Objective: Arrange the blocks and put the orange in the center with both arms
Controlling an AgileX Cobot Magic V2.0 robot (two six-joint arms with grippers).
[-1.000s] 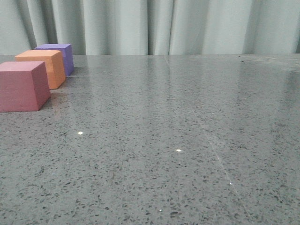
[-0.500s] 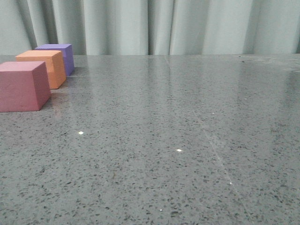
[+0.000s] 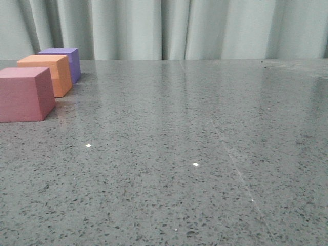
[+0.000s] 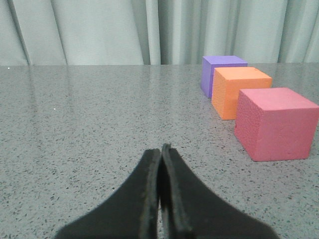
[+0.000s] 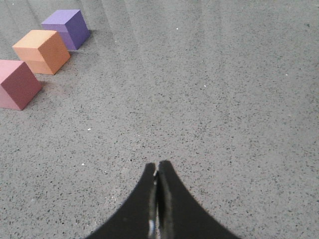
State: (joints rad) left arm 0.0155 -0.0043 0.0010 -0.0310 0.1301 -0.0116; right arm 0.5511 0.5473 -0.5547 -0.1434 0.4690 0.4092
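Grey speckled stone table (image 3: 205,154), polished, with small glints of light on it; it fills most of the front view. Pale green-grey curtain (image 3: 169,28) hangs in folds along its far edge.

Three cubes stand in a row at the table's left side, running from near to far. Landmark: the orange cube (image 3: 46,74), which is the middle one.
- Pink cube (image 3: 24,95): nearest the camera, just in front of the orange cube. Right wrist view shows a narrow gap between the two, with table visible.
- Purple cube (image 3: 65,62): behind the orange cube, close to it and slightly to its right. Small gap seen from the right wrist; whether they touch cannot be told from the front.
- All three sit flat and upright on the table.

Left tool (image 4: 162,149): black, fingers pressed together, nothing between them. It sits low over bare table, well apart from the orange cube, with the row off to one side in its view.

Right tool (image 5: 157,167): black, fingers likewise pressed together and empty. It is higher above bare table, far from the orange cube; the row shows small at the far corner of its view.

Neither tool shows in the front view.
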